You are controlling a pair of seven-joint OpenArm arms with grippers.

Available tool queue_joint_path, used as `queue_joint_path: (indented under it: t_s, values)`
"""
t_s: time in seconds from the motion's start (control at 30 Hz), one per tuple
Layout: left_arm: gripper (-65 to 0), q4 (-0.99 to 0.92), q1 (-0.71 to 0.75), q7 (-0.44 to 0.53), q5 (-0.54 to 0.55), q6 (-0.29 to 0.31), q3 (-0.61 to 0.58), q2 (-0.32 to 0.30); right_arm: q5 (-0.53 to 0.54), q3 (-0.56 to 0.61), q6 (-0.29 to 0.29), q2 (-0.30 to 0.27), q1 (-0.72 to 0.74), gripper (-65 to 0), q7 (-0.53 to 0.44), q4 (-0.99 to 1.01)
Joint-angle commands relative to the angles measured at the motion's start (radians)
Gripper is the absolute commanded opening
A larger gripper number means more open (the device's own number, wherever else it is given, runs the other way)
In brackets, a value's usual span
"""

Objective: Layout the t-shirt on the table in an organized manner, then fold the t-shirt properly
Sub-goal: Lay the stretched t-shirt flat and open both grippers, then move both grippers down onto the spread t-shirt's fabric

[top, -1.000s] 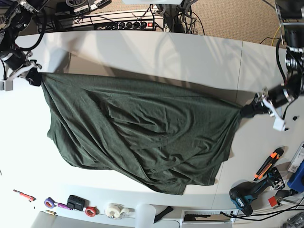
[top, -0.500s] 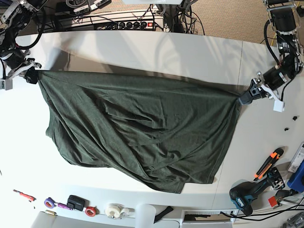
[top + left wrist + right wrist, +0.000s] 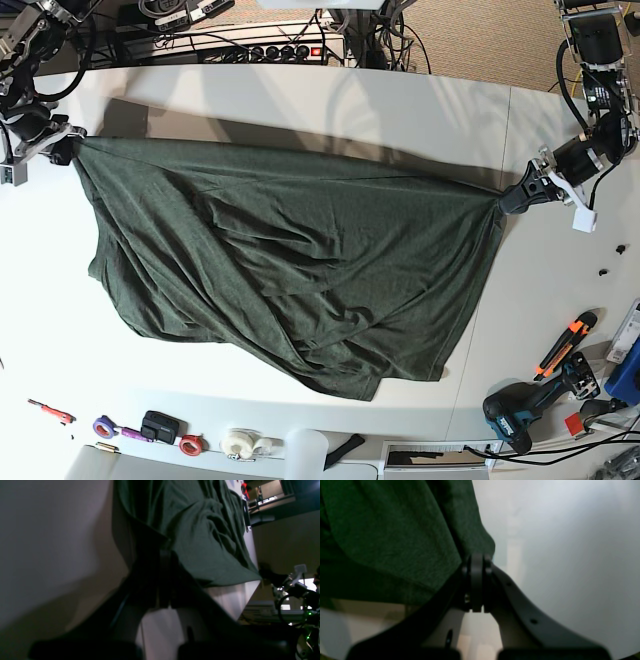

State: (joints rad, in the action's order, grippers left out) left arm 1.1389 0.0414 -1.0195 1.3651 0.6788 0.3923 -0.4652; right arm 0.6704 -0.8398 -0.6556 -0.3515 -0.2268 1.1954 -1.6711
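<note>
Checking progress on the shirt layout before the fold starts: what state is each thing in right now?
Dark green heathered cloth t-shirt: stretched between both end effectors, wrinkled, unfolded.
Left end effector: shut on the t-shirt's edge.
Right end effector: shut on the t-shirt's opposite edge.
Large white smooth-topped table: shirt's lower part draped on it.

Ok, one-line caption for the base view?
Left hand and right hand hold the t-shirt stretched between them over the table.
</note>
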Motion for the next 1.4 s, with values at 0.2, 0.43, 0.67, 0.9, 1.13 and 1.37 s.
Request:
queue_joint_path:
  t_s: [0.2, 0.43, 0.67, 0.9, 1.13, 1.37]
  values:
    - [-65.0, 0.012, -0.005, -0.043, 0.050, 0.019, 0.004, -0.021, -0.087, -0.010, 0.025, -0.028, 0.006, -65.0, -0.157, -0.018]
    - [-65.0, 0.012, -0.002, -0.069, 0.051, 0.019, 0.004, -0.043, -0.089, -0.010, 0.024, -0.028, 0.006, -65.0, -0.133, -0.018]
    - [-42.5, 0.016, -0.003, -0.126, 0.118, 0.019, 0.004, -0.102, -0.088, -0.010, 0.024, -0.029, 0.006, -39.8, -0.129, -0.018]
    - [-42.6, 0.037, -0.012, -0.126, 0.118, 0.019, 0.004, -0.193, -0.088, -0.011, 0.024, -0.061, 0.006, -39.8, -0.126, -0.018]
    - [-42.6, 0.042, -0.077, -0.126, 0.118, 0.019, 0.004, -0.259, -0.037, -0.012, 0.025, -0.140, 0.009, -39.8, -0.104, -0.018]
    - [-42.7, 0.042, -0.204, -0.102, 0.118, 0.019, 0.003, -0.220, 0.096, -0.010, 0.023, -0.096, 0.098, -39.8, -0.103, -0.018]
